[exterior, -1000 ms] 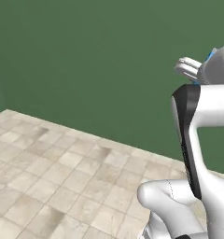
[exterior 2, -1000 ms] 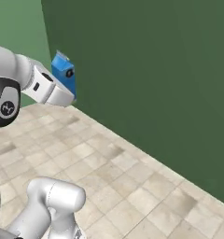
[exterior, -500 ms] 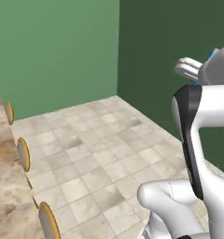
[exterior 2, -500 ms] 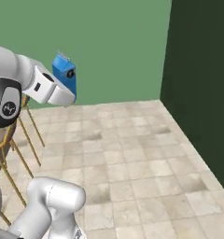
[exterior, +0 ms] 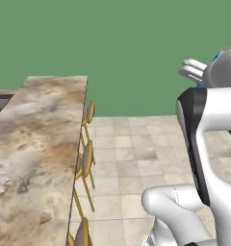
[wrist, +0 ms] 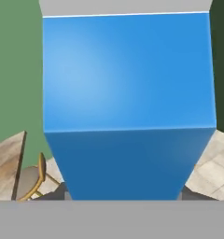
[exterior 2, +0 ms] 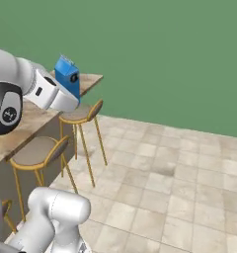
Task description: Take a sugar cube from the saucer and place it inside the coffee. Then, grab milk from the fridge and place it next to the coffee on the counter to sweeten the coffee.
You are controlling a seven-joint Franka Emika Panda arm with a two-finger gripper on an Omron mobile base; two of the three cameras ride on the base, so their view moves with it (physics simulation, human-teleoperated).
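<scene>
Arm: the white arm rises in the near foreground and bends up to hold its hand high above the floor.
Gripper [exterior 2: 66,96]: the jaws pinch the milk [exterior 2: 67,77] by its lower body, carton upright, gabled top up.
Milk, right base view: a blue carton with a small dark round mark on its side, held in the air above the farthest stool, in front of the island top's far corner.
Milk, hand view: the carton's [wrist: 128,93] blue faces sit right against the camera, one lit face above a darker one.
Milk, left base view: just a sliver of blue [exterior: 216,57] shows at the hand, top right.
Carton contents: cannot tell, it is closed.
Stools: round-seated stools with thin golden legs stand in a row along the island's edge; one [exterior 2: 82,114] is just below the carton, another [exterior 2: 40,151] nearer.
Island top [exterior: 35,144]: a brown marbled slab running from near to far on the left, with a dark recess at its left edge.
Floor [exterior 2: 179,178]: pale stone tiles, open to the right of the stools.
Wall [exterior: 127,43]: plain green, far behind everything.
</scene>
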